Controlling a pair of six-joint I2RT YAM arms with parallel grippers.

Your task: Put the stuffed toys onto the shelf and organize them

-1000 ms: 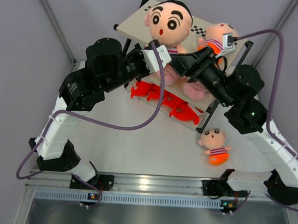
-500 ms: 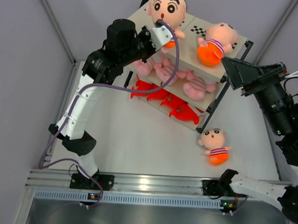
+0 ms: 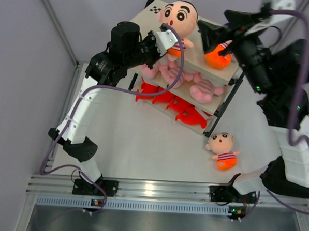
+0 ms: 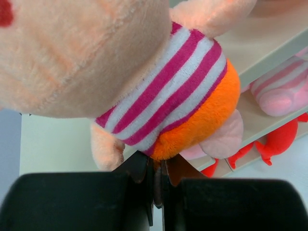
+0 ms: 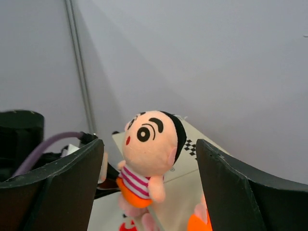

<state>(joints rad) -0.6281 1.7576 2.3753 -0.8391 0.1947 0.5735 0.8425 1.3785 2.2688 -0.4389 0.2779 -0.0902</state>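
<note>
Atop the shelf (image 3: 147,15), left tool (image 4: 156,166) pinches a doll (image 3: 179,18).

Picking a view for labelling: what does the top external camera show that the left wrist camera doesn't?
Top external only: a small striped-shirt boy doll lying on the white table. Left wrist only: the left gripper shut right under the orange shorts of the large peach boy doll. Both: that doll, pale pink plush animals, red toys and the cream-board shelf.
</note>
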